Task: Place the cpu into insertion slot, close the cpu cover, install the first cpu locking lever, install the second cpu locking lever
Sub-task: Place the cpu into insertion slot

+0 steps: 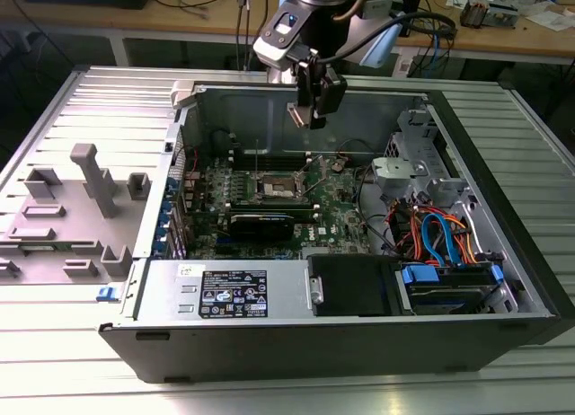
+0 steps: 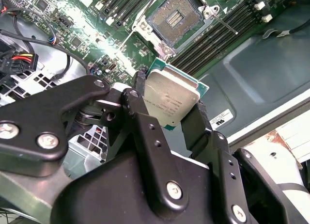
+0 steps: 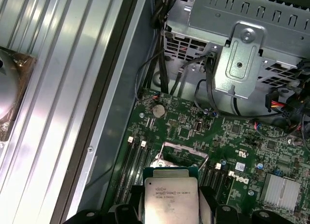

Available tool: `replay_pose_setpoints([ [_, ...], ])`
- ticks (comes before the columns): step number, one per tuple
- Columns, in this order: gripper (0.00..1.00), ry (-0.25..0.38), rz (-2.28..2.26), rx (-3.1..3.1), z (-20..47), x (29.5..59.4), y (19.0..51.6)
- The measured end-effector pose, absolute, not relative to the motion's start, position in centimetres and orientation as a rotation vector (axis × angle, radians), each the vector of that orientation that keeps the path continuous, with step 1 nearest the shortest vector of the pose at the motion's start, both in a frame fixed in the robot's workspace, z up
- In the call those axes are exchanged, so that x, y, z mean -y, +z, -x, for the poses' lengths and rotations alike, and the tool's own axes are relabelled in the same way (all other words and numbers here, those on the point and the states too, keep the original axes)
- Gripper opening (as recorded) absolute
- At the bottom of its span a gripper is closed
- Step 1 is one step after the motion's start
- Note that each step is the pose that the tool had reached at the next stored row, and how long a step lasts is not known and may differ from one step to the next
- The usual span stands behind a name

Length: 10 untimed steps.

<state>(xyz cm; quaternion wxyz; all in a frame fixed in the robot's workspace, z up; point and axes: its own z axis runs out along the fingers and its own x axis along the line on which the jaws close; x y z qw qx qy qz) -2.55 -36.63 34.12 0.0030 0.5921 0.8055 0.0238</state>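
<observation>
Cpu point(image 2: 167, 95) first: we see a flat square chip, its dull silver-grey metal lid stepped at the rim and seated on a thin green substrate, held in the air by the gripper point(image 2: 169, 102). The jaws are clenched on two opposite edges of it. The matte black fingers point(image 2: 196, 124) are blocky, with round screw heads along their linkages. In the first wrist view the cpu point(image 3: 169, 200) lies flat between the dark finger ends, printed face toward the camera.

We find the insertion slot point(image 2: 174, 19) well apart from the chip, down on the glossy green motherboard point(image 2: 104, 49). It is a square socket with a dark, finely grained contact field, bared, inside a bright stamped-metal rim. Long narrow black memory slots point(image 2: 218, 32) run beside it.

In the exterior view the gripper point(image 1: 305, 117) hangs in the upper middle of the frame over the open sheet-metal computer case point(image 1: 314, 343), and the slot point(image 1: 274, 187) sits near the centre. The case rests on a ribbed metal table point(image 1: 54, 101), and a grey moulded fixture point(image 1: 90, 177) stands at the exterior view's left.
</observation>
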Motion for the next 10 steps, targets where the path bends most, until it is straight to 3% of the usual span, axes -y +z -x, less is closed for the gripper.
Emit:
replay_pose_setpoints([
  [10, 0.54, 0.074, -1.955, -2.447, 2.54, 36.63, 33.77],
])
